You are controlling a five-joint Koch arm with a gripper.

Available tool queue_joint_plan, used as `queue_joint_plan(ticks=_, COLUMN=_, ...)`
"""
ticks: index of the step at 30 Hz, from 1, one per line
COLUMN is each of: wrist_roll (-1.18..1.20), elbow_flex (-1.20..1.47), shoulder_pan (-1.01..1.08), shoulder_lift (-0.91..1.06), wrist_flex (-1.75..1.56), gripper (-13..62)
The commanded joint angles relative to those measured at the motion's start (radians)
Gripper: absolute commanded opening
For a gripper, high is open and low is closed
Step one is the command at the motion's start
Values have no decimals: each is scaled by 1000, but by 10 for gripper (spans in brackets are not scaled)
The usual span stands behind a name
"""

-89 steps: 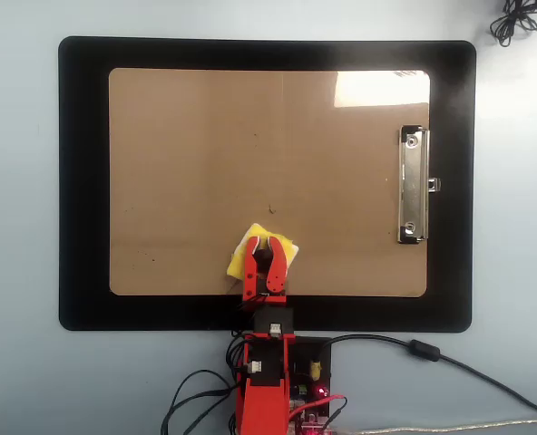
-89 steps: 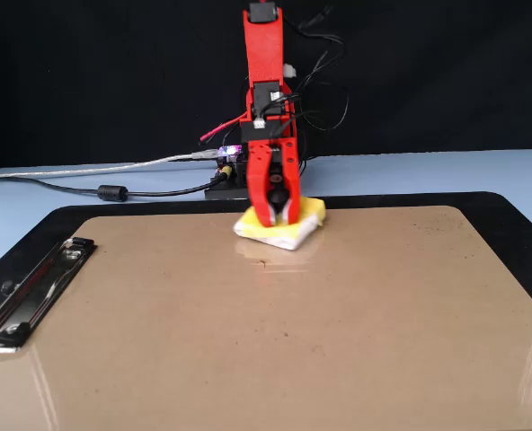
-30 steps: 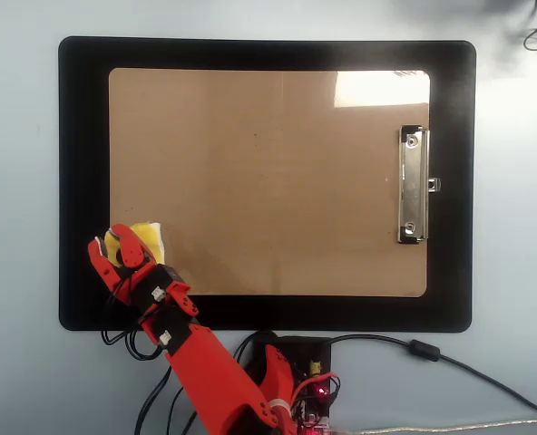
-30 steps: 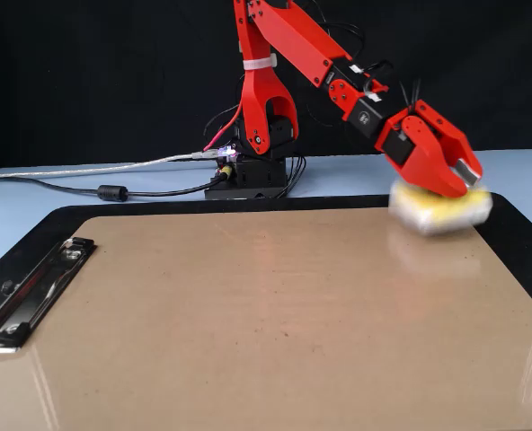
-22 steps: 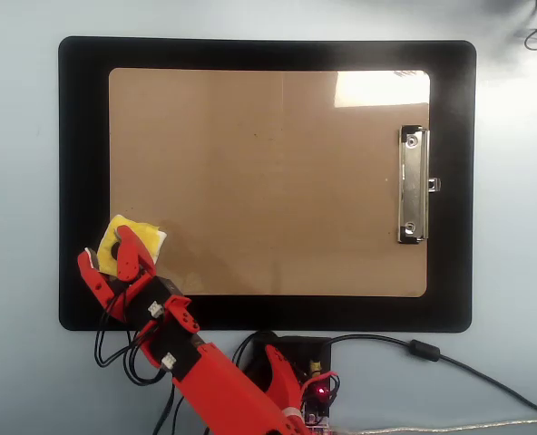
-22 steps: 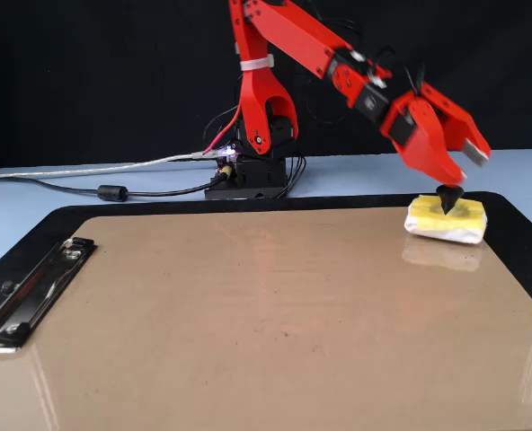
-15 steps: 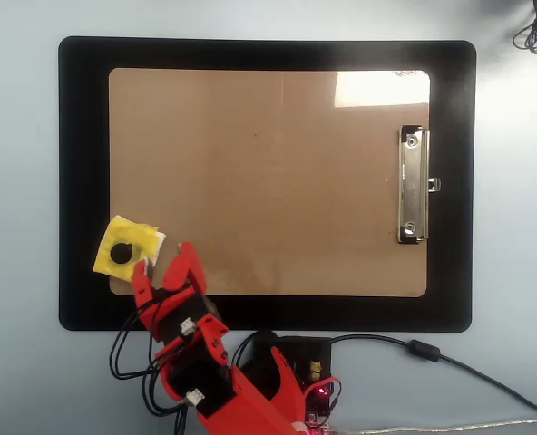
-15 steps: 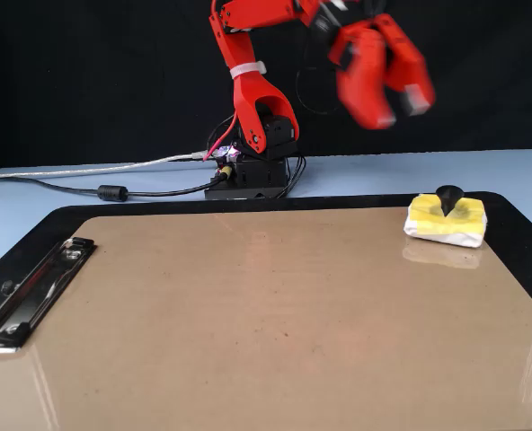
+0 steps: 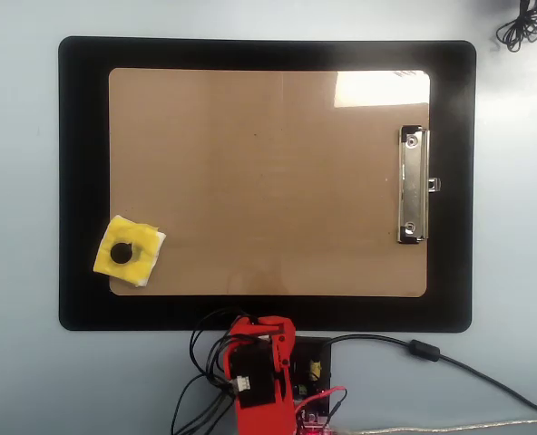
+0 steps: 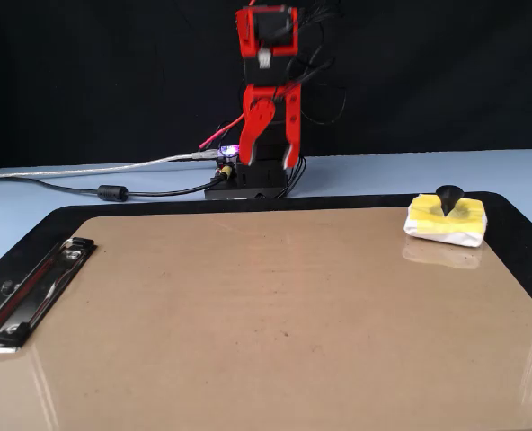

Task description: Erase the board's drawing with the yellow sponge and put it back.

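The brown board [image 9: 268,181] lies on a black mat, its silver clip [image 9: 413,186] at the right in the overhead view. No pen drawing shows on it, only faint specks. The yellow sponge [image 9: 143,245] with its black knob rests on the board's lower left corner, partly over the edge onto the mat. In the fixed view the sponge [image 10: 446,224] sits at the far right of the board [image 10: 266,314]. My red gripper [image 10: 266,163] hangs folded over the arm's base, well away from the sponge, jaws apart and empty. It also shows in the overhead view [image 9: 261,324].
The black mat [image 9: 82,181] surrounds the board on a pale blue table. The arm's base and wiring [image 9: 309,372] sit just off the mat's lower edge. A black cable [image 9: 450,358] runs right from the base. A cable coil [image 9: 522,27] lies at the top right.
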Motion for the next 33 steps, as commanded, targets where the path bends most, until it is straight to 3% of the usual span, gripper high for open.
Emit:
queue_joint_plan(ticks=1, wrist_roll=-2, elbow_flex=32, shoulder_pan=-8, shoulder_lift=72, wrist_flex=-3, gripper=339)
queue_joint_plan(ticks=14, wrist_roll=0, elbow_flex=238, shoulder_pan=14, shoulder_lift=81, wrist_flex=-61, gripper=340)
queue_joint_plan(ticks=21, wrist_roll=6, elbow_flex=253, shoulder_pan=121, shoulder_lift=81, wrist_flex=-86, gripper=338)
queue_joint_plan(ticks=33, wrist_roll=8, elbow_flex=252, shoulder_pan=123, shoulder_lift=81, wrist_flex=-86, gripper=343)
